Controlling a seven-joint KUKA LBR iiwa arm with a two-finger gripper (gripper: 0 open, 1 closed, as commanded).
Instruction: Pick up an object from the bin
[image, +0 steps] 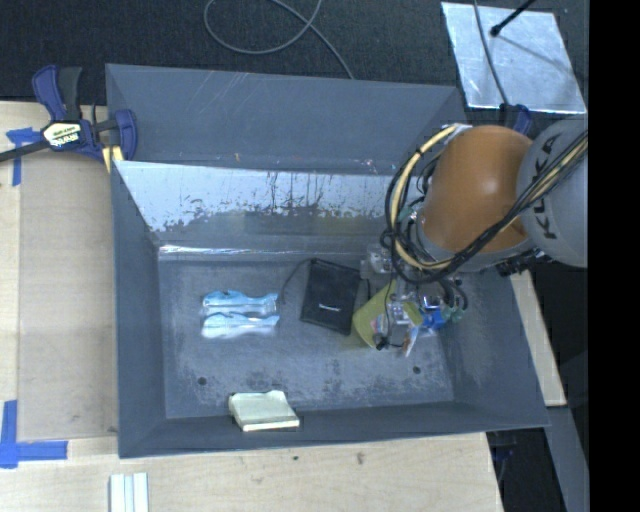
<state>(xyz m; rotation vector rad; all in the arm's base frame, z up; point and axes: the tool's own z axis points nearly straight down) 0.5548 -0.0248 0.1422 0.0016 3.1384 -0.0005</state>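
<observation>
Black pouch (330, 295), blue packet (240, 314) (pale pad (264, 410)).

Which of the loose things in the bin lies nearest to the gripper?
The yellow-green thing, right beside the gripper. The black flat thing, the blue-white packet and the pale yellow block lie farther left.

Arm (480, 190) from the right, wrist (420, 283) steeply downward

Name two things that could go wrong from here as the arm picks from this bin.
1. The gripper is down at a yellow-green thing that lies right beside a flat black box. A grasp there might catch or shove the box as well.
2. This spot is close to the bin's right wall, so the bulky wrist could brush the wall on the way up.
</observation>
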